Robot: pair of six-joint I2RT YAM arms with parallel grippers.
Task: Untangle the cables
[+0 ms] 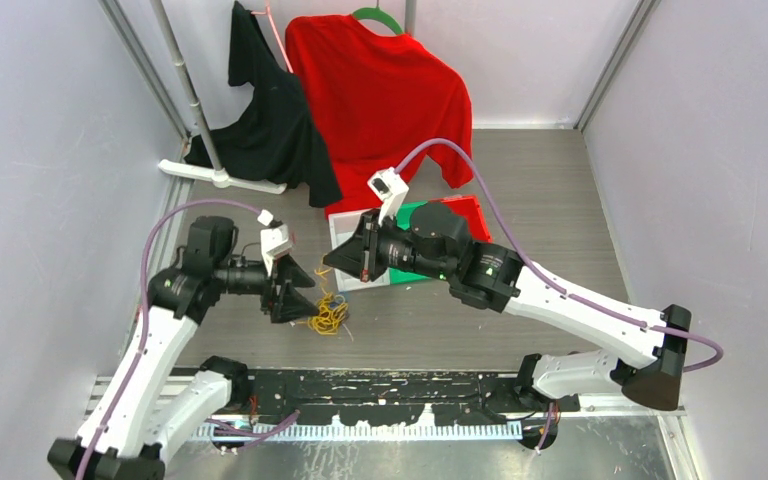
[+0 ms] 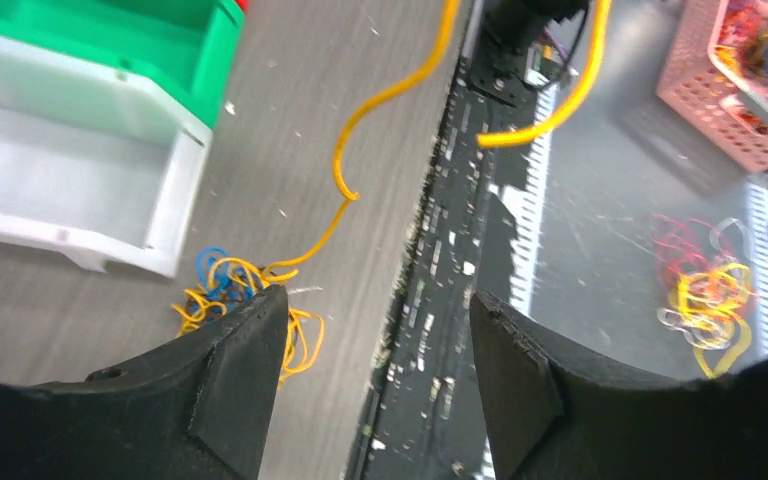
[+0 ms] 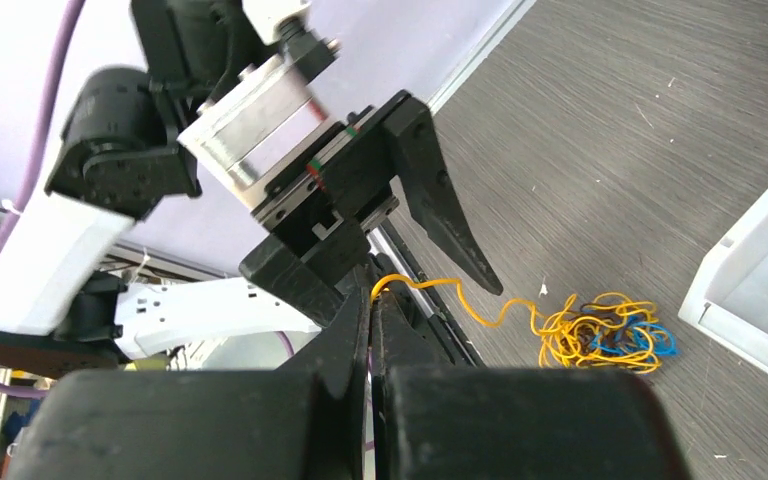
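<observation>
1. On the surface (image 1: pixel 430 330), at 4 o'clock from the left end effector (image 2: pixel 378 300), the cables (image 1: pixel 328 318) lie knotted.
2. The left end effector gapes wide and empty; the right end effector (image 3: pixel 370 305) pinches one orange-yellow strand (image 3: pixel 430 287).
3. Pulling could drag the unanchored knot along.

Your cables (image 1: pixel 328 318) read mostly orange-yellow, with blue loops and a few dark brown strands mixed in. Table (image 1: pixel 560 200) under them: grey, fine streaked grain. Just behind the cables, a white bin (image 2: pixel 175 200), then a green bin (image 2: pixel 110 30). Farther behind, a red shirt (image 1: pixel 380 90) and a black garment (image 1: pixel 270 130). Left gripper (image 2: pixel 378 300) and right gripper (image 3: pixel 372 300) are matte black; the arm cable (image 1: pixel 580 300) is purple.
</observation>
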